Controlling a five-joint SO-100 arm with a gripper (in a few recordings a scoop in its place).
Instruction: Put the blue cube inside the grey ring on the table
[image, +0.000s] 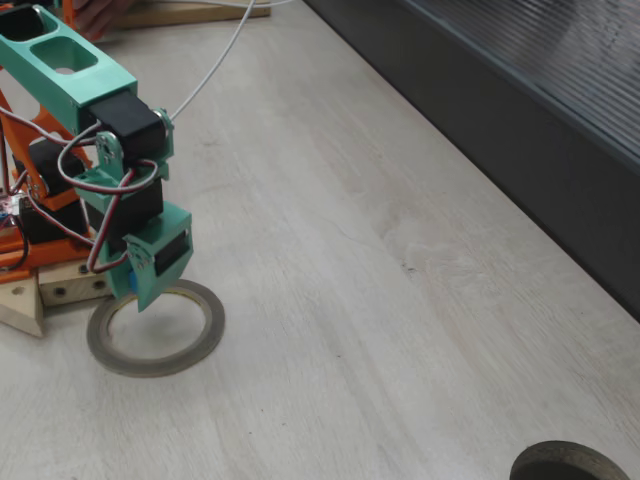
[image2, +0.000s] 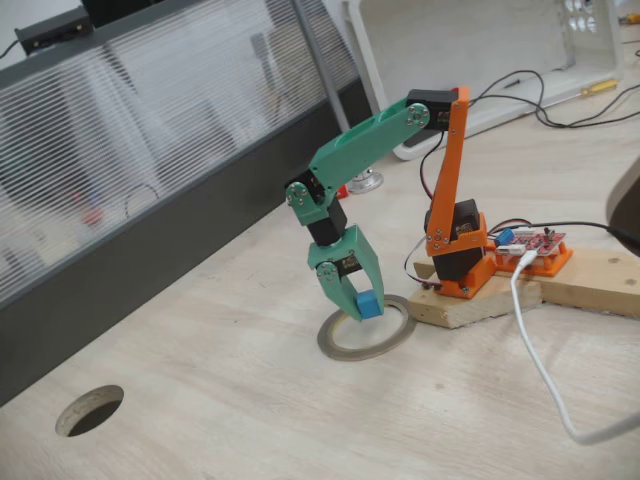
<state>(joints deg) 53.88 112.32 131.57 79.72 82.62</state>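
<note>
Over the grey ring (image2: 366, 340) the gripper (image2: 352, 303) hangs with the blue cube (image2: 368, 303) between its fingers, hemmed by the wooden base block (image2: 470, 305) just beside the ring and the dark ribbed panel (image: 520, 130) further off (the pale table (image: 380, 330) between lies open).

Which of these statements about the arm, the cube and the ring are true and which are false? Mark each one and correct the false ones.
1. The claw holds the cube. True.
2. The cube lies on the table inside the ring. False: it is in the claw, above the ring.
3. The claw is teal. True.
4. The ring lies far from the arm's base. False: it lies right beside the wooden block under the base.
5. A white cable runs across the table. True.
</note>
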